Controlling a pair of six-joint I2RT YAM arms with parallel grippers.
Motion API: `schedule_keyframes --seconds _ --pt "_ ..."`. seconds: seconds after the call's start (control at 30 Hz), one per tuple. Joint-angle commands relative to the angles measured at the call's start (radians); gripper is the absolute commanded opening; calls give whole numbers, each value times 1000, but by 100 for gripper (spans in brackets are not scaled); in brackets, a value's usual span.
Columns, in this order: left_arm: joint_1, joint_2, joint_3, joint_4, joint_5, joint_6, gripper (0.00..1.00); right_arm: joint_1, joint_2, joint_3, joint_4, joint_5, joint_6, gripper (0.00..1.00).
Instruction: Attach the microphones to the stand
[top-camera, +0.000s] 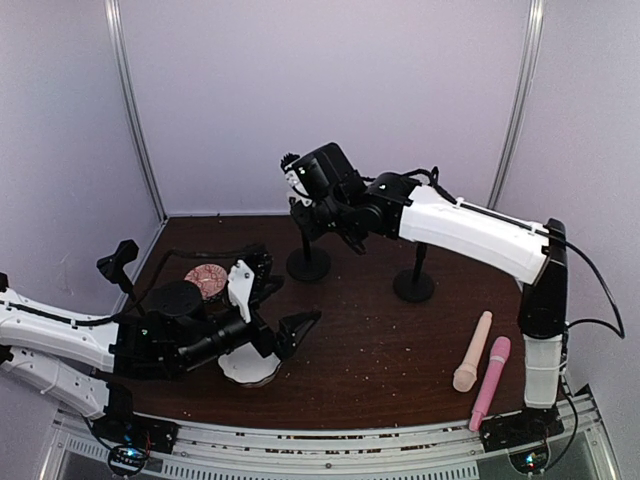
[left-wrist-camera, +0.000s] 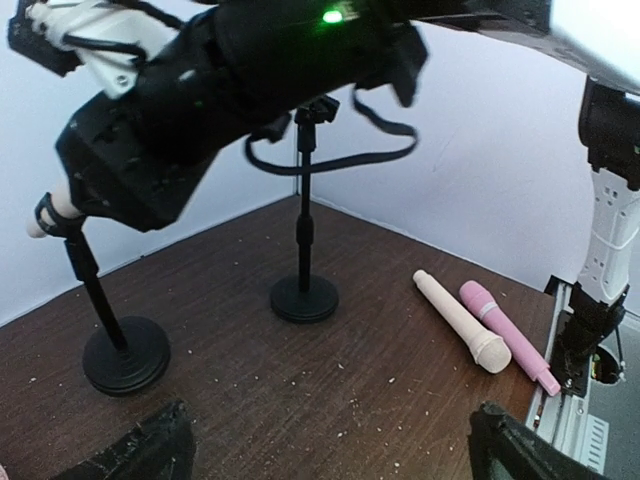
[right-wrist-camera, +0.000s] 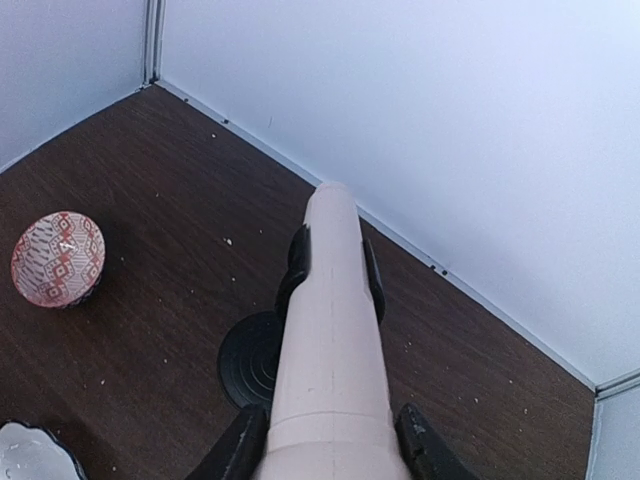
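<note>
Right hand (right-wrist-camera: 330, 452): clamped on a cream microphone (right-wrist-camera: 330, 330), one finger on each side of its wide end.
- The microphone's slim end sits between the two black prongs of the clip (right-wrist-camera: 298, 262).
- That clip tops the left stand (top-camera: 308, 264), seen from overhead. Cannot tell if the microphone is fully seated.
- In the left wrist view, only the microphone's tip shows past the clip; the right arm hides the rest.

Left hand (top-camera: 280, 300): fingers wide apart, holding nothing, well above the desk (top-camera: 370, 330) near the front left.

The right stand (top-camera: 414, 284) is upright with a bare clip.

A second cream microphone (top-camera: 472, 352) and a pink microphone (top-camera: 490, 381) lie flat on the desk at the front right. They lie side by side, just beside each other, close to the right arm's base.

Also on the desk are a red patterned bowl (top-camera: 205, 280) and a white dish (top-camera: 248, 368), both by the left arm.
</note>
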Motion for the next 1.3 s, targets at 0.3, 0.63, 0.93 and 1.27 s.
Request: schedule_keyframes --seconds 0.3,0.63,0.93,1.27 --pt "-14 -80 34 -156 98 12 98 -54 140 143 112 34 -6 0" --pt "-15 -54 53 -167 93 28 98 -63 156 184 25 6 38 43" --pt "-14 -74 56 -177 -58 55 98 -62 -26 196 -155 -104 121 68" --pt "-3 -16 127 -211 -134 95 98 -63 -519 -272 -132 -186 167 69"
